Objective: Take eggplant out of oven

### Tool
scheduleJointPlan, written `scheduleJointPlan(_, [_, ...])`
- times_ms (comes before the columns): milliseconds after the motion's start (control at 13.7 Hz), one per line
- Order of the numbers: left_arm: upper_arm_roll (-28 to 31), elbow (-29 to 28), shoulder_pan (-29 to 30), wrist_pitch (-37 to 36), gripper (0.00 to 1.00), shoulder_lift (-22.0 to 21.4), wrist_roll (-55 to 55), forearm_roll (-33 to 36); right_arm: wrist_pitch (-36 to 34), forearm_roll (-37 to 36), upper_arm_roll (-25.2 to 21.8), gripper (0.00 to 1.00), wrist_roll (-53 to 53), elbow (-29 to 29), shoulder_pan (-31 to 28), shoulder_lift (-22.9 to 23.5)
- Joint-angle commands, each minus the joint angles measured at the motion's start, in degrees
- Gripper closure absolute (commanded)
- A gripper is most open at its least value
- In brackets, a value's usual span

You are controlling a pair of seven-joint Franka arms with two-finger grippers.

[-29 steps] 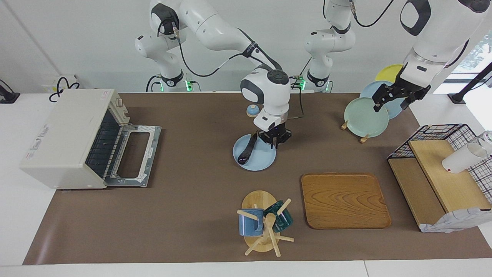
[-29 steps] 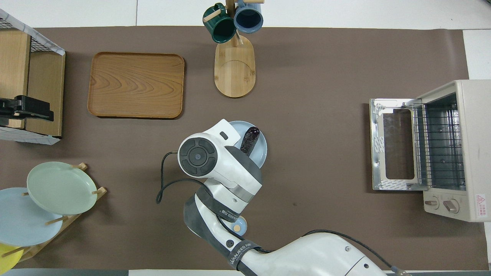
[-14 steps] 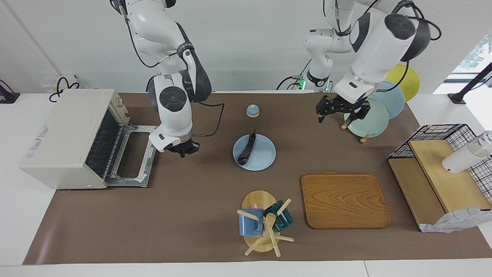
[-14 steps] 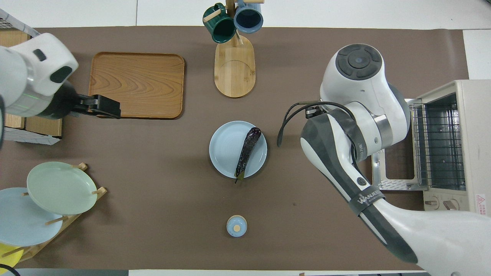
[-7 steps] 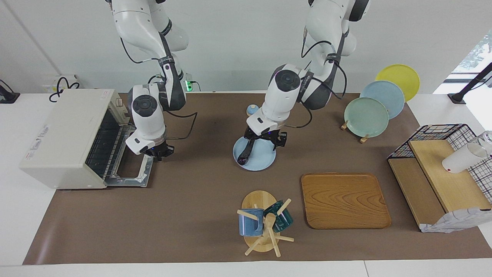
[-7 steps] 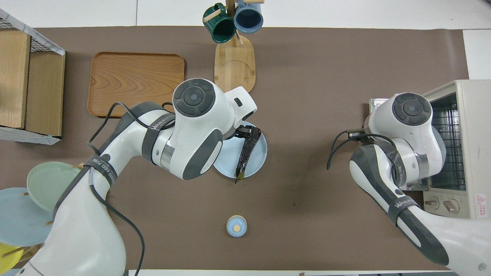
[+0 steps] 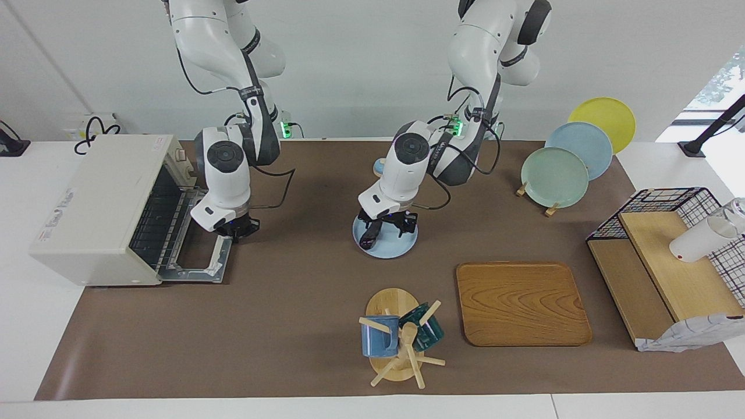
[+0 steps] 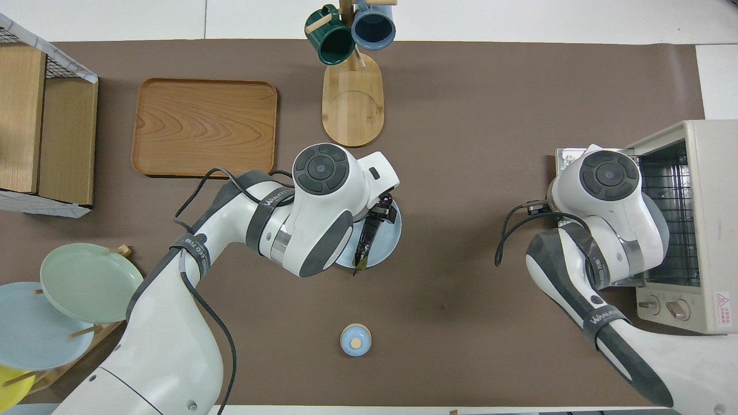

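The eggplant (image 7: 369, 234) lies on a light blue plate (image 7: 401, 244) in the middle of the table, outside the oven; it also shows in the overhead view (image 8: 366, 239). My left gripper (image 7: 385, 226) is low over the plate, down at the eggplant's end farther from the robots. The cream-white oven (image 7: 96, 203) stands at the right arm's end of the table with its door (image 7: 201, 256) folded down and its rack bare. My right gripper (image 7: 236, 228) hangs low at the door's outer edge.
A small blue bell (image 8: 356, 340) sits nearer to the robots than the plate. A mug tree (image 7: 400, 340) and a wooden tray (image 7: 521, 302) lie farther out. A plate rack (image 7: 553, 177) and a wire basket (image 7: 669, 203) stand at the left arm's end.
The right gripper left the eggplant on the plate and swung over to the oven door's edge. The left gripper came from the plate rack and dropped low over the eggplant.
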Motion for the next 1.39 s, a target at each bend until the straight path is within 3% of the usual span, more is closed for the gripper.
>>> scheduleJointPlan(0, [1.06,-2.93,-1.16,3.12,0.0,-0.45,0.61,0.19,0.34,-3.19,0.49,1.0,-1.71,-1.23,-1.23,-1.56])
scheduleJointPlan(219, [0.97,-3.2,-1.25,3.21,0.0,-0.54,0.69,0.19,-3.85,-4.87,0.58,1.0,-4.95,1.65,-1.31,-1.82])
scheduleJointPlan(365, [1.06,-3.98,-1.6,4.34,0.1,-0.54,0.52,0.11,-10.53,-4.78,0.58,1.0,-9.77,6.65,-1.4,-2.35])
scheduleJointPlan(658, [1.06,-5.05,-1.43,4.97,0.64,-0.8,0.69,0.19,-15.3,-3.73,0.14,1.0,-15.84,10.02,-4.03,-6.56])
scheduleJointPlan(950, [1.23,-3.9,-0.9,2.6,1.0,-1.07,0.61,0.11,-17.68,0.05,-3.89,1.0,-21.38,10.02,-3.95,-9.29])
scheduleJointPlan(1169, [1.23,-1.98,1.55,-1.96,1.0,-2.56,0.87,0.02,-19.16,4.08,-7.41,1.0,-26.22,10.63,-3.95,-9.82])
scheduleJointPlan(1315, [1.15,0.48,3.93,-5.74,1.0,-4.14,0.87,-0.33,-27.82,9.6,-7.86,1.0,-26.58,17.97,-3.86,-9.3])
